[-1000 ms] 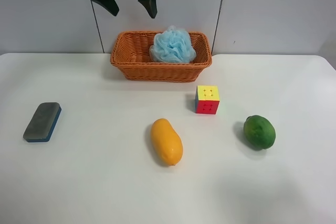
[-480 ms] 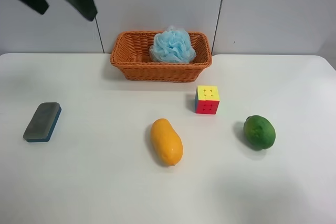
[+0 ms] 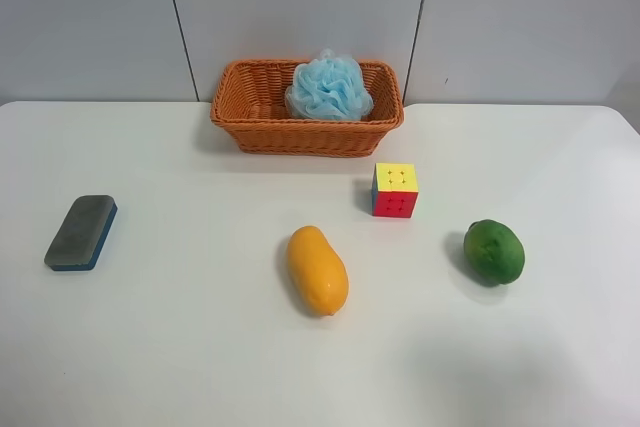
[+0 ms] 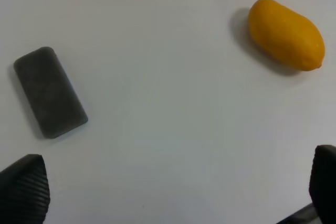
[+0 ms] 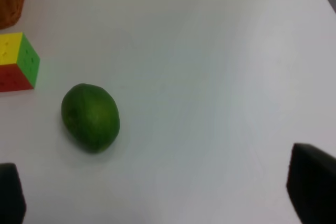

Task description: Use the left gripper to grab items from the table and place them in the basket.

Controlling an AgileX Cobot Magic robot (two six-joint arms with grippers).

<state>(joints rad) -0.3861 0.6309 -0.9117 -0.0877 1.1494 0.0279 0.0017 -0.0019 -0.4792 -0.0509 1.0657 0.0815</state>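
- The large plain white table (image 3: 200,347) with rounded far corners fills the exterior high view; its matte top shows only soft shadows beside each object.
- Behind the table stands a pale grey panelled wall (image 3: 300,7), divided by two thin dark vertical seams.
- The rectangular orange-brown woven wicker basket (image 3: 250,107) sits at the table's far edge, against the wall, with the fluffy light-blue mesh bath pouf (image 3: 329,87) inside it, toward the view's right end.
- On the table lie the grey-topped, blue-based eraser block (image 3: 81,232), the orange-yellow mango (image 3: 317,270), the colourful puzzle cube (image 3: 395,190) and the green round fruit (image 3: 494,251), all well apart.
- The left gripper (image 4: 173,192) hangs above the table with its black ribbed fingers (image 4: 23,192) spread wide, holding nothing; eraser and mango lie below it.
- The right gripper (image 5: 157,192) is likewise spread, empty, over the green fruit.
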